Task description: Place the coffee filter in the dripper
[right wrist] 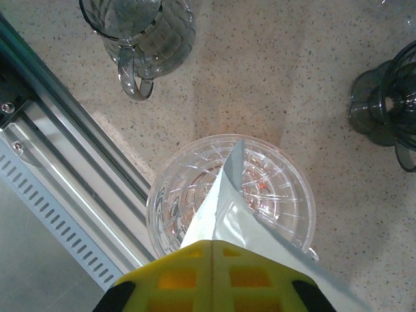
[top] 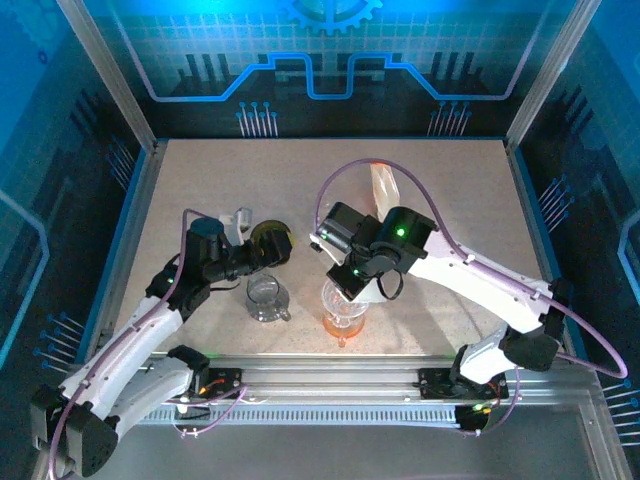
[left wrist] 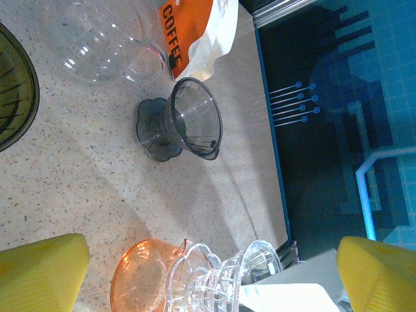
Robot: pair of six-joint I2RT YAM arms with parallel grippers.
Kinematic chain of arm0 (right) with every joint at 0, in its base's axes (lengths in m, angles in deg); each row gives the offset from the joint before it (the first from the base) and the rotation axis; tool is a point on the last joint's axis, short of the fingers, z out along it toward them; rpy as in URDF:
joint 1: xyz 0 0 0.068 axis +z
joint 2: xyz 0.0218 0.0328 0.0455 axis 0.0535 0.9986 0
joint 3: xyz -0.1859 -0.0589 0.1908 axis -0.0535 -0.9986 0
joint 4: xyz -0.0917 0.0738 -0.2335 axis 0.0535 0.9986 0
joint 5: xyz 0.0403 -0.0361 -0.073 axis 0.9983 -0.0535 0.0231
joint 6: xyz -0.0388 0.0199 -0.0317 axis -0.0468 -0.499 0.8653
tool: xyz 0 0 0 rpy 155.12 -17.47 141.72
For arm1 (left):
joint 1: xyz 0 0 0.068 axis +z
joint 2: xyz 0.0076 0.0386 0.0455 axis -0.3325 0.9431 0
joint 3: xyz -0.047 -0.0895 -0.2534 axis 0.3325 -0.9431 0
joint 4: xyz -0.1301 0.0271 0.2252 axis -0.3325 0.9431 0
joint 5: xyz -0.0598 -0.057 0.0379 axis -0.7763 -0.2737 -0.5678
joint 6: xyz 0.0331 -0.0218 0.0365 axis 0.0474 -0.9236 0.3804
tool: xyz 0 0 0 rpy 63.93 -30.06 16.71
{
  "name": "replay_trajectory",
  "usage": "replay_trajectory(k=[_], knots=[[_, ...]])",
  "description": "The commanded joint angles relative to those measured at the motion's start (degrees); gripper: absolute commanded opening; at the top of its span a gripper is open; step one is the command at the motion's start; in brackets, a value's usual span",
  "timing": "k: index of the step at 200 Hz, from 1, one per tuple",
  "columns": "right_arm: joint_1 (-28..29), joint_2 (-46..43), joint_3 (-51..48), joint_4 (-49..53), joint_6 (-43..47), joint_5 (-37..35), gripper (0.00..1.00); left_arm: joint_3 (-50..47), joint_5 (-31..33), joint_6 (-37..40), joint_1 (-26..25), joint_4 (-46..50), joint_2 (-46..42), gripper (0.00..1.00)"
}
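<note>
Desk (top: 450, 200): the clear dripper (right wrist: 182, 182) stands at the near edge, centre, on an orange carafe (left wrist: 140, 273).

Left tool (left wrist: 208, 270): released, jaws wide, holding nothing.

Right tool (right wrist: 211, 250): clenched on the coffee filter (right wrist: 227, 214), whose tip is over the dripper's mouth.

Risk: the filter looks folded flat, so once dropped it may lean or slide out.

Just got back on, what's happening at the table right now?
The right hand is shut on a white paper coffee filter, holding its tip over the mouth of the clear ribbed dripper, which sits on an orange see-through jug. The filter isn't seated yet. The left hand is open and holds nothing.
</note>
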Motion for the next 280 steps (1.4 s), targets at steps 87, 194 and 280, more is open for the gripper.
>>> replay_trajectory(k=[87, 194, 280], knots=[[-2.25, 0.55, -5.59, -6.97, -0.51, 5.83, 0.04, 0.51, -2.29, 0.93, 0.29, -1.12, 0.2, 0.99], [-3.7, -2.75, -6.84, -10.08, -1.88, 6.63, 0.45, 0.57, -3.17, 0.61, 0.29, -1.88, 0.5, 0.99], [-6.18, -9.93, -8.8, -9.86, -1.62, 1.64, 0.56, 3.46, -3.94, 1.84, -3.58, -1.2, 3.13, 0.81]])
